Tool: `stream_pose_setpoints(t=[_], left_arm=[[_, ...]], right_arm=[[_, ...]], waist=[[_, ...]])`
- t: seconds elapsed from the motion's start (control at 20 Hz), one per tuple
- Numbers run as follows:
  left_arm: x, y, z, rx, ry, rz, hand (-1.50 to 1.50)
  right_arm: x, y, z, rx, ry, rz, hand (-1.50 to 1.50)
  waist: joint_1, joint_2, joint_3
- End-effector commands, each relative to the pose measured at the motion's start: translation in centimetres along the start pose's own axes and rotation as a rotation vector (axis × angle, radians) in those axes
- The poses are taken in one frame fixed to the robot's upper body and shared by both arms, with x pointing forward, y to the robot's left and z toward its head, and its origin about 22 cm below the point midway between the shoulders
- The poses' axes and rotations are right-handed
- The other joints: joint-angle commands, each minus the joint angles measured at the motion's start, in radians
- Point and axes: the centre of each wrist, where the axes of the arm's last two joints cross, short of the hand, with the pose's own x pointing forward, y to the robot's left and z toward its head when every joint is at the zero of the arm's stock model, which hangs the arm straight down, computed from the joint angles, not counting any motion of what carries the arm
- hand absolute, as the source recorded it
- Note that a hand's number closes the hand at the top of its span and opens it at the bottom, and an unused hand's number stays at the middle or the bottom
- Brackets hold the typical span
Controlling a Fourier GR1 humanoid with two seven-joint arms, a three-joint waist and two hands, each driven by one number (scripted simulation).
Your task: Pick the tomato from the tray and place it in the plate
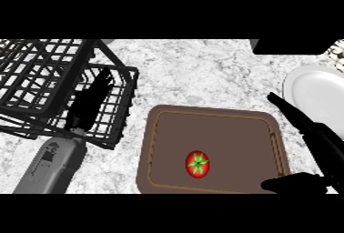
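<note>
Nearest to me: my right hand (pixel 306 182) enters at the lower right corner. Its thumb lies low, over the near right corner of the tray (pixel 168 150), and its fingers (pixel 295 116) stretch up and away along the tray's right rim, straight, spread wide from the thumb. The hand holds nothing.

Tomato (pixel 197 164): lies on the brown tray, in the near half, a little left of centre. It reads slightly taller than wide, so its long axis runs roughly near-to-far. Green calyx faces straight up at me, star-shaped, in the middle of the red skin. It touches neither rim of the tray.

Tomato relative to right hand: it sits to the left of the thumb, apart from it, with bare tray floor between. The fingers are further right and beyond it. No contact.

Left side: my grey forearm (pixel 57 166) comes up from the lower left, and my left hand (pixel 87 107) rests over the black wire rack (pixel 40 68), fingers relaxed and pointing away, holding nothing, well apart from the tray.

Further out, right: white plate (pixel 319 93), partly cut by the frame edge, just beyond my right fingertips, on the marbled worktop (pixel 201 73). Dark object (pixel 289 46) at the far right corner; cannot tell what it is.
</note>
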Motion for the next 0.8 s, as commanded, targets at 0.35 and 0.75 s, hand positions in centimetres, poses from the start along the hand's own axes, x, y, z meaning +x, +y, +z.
stream_pose_setpoints(t=[0.35,0.75], left_arm=[[-6.8,-0.6,4.0,0.01,0.222,0.074,0.0],[-8.1,-0.3,4.4,0.015,0.233,0.062,0.0]], right_arm=[[5.2,4.3,0.1,0.06,0.131,0.119,-1.5],[6.5,9.3,-0.1,0.179,0.162,0.084,-1.5]], waist=[[0.027,0.008,-0.015],[0.019,0.015,-0.013]])
